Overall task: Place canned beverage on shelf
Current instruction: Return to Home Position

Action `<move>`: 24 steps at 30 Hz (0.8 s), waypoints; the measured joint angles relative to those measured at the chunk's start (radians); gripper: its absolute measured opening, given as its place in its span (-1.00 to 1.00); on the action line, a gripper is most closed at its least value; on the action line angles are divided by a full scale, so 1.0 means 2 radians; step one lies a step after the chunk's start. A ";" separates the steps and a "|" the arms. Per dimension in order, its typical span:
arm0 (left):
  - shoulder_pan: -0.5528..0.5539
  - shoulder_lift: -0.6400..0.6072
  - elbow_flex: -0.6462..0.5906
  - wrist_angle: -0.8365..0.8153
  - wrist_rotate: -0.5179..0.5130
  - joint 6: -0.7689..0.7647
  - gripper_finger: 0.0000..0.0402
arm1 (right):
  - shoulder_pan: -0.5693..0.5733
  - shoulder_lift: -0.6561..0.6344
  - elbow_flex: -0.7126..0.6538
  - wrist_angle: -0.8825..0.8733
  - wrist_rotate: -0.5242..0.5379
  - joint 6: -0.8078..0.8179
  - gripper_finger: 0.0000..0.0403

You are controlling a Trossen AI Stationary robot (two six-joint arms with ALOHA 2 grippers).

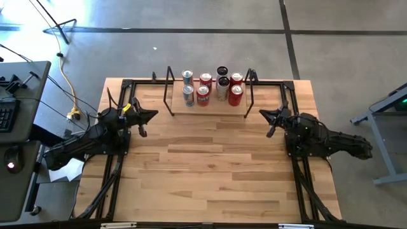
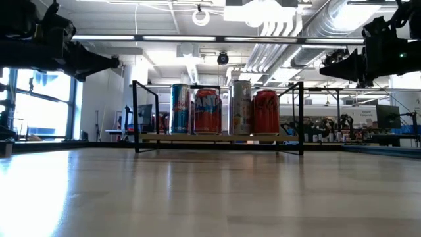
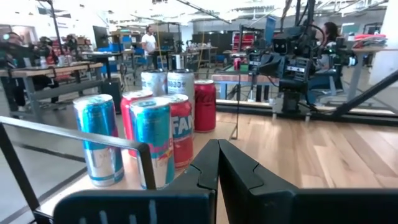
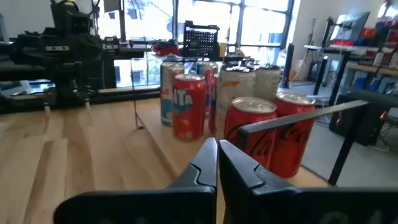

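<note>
Left gripper (image 3: 218, 149): at the left edge of the worktop (image 1: 210, 165), up off the surface and near the shelf's left end. It points across toward the right arm. Fingers pressed together, nothing in them.

Shelf (image 1: 210, 111): sits at the far edge of the worktop, centred between the two arms, with black rod frames at both ends. It carries eight cans, all upright, in four front-to-back pairs:
- blue-and-silver cans (image 1: 188, 95), nearest the left frame
- red cans with white lettering (image 1: 203, 95), just beside the blue pair
- tall pale cans (image 1: 222, 88), the rear one showing a dark top
- red cola cans (image 1: 236, 95), nearest the right frame

The pairs stand close together. Can't tell whether neighbouring cans touch. No can is off the plank.

Right gripper (image 4: 217, 146): at the right edge of the worktop, also raised and near the shelf's right end. It points back toward the left arm. Fingers closed tip to tip, empty.

Neither gripper touches the shelf or a can.
</note>
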 joint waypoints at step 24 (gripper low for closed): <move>0.004 0.008 0.000 -0.004 -0.002 -0.008 -0.97 | 0.000 0.009 0.001 -0.003 0.039 0.005 -1.00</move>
